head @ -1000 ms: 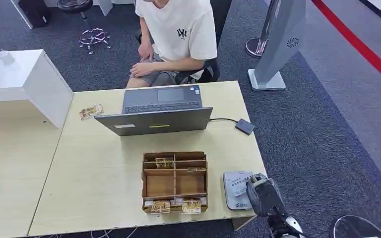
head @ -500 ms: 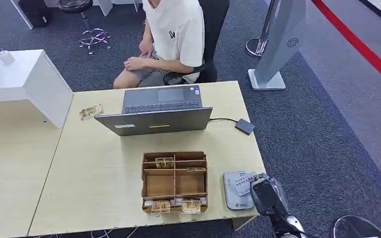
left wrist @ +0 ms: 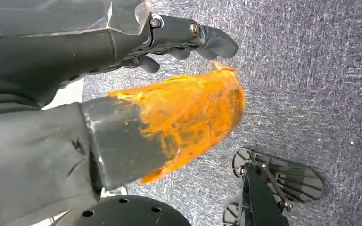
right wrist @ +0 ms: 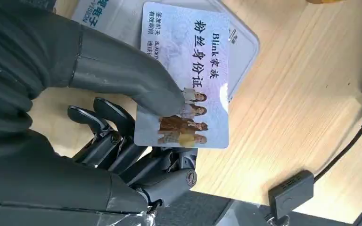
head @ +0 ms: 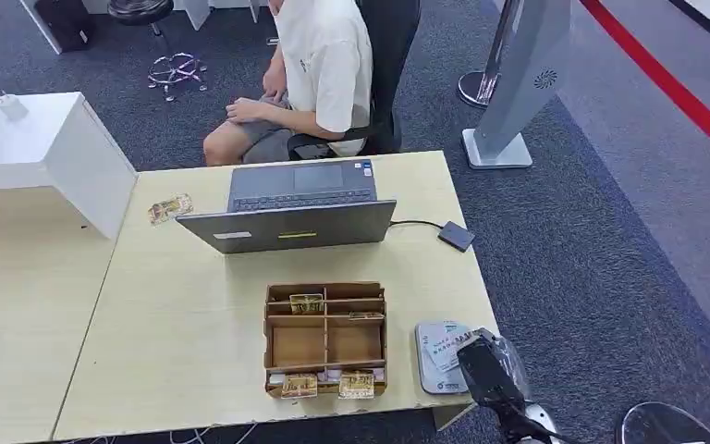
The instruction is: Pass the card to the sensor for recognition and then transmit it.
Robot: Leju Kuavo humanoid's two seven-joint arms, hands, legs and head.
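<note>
Right robot hand (right wrist: 122, 141): grasping card (right wrist: 188, 75) between thumb and fingers, above sensor (right wrist: 122, 21). Left robot hand (left wrist: 136, 89): released, over carpet.

The right hand (head: 486, 367) has drawn the card (head: 447, 349) back over the sensor (head: 431, 368); the person (head: 319, 69) turned away

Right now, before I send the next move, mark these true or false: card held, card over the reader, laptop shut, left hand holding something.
1. The right robot hand holds the pale printed card. True.
2. The card hangs over the grey flat card reader. True.
3. The grey laptop is closed. False: it is open.
4. The left robot hand holds a card. False: it holds nothing.
</note>
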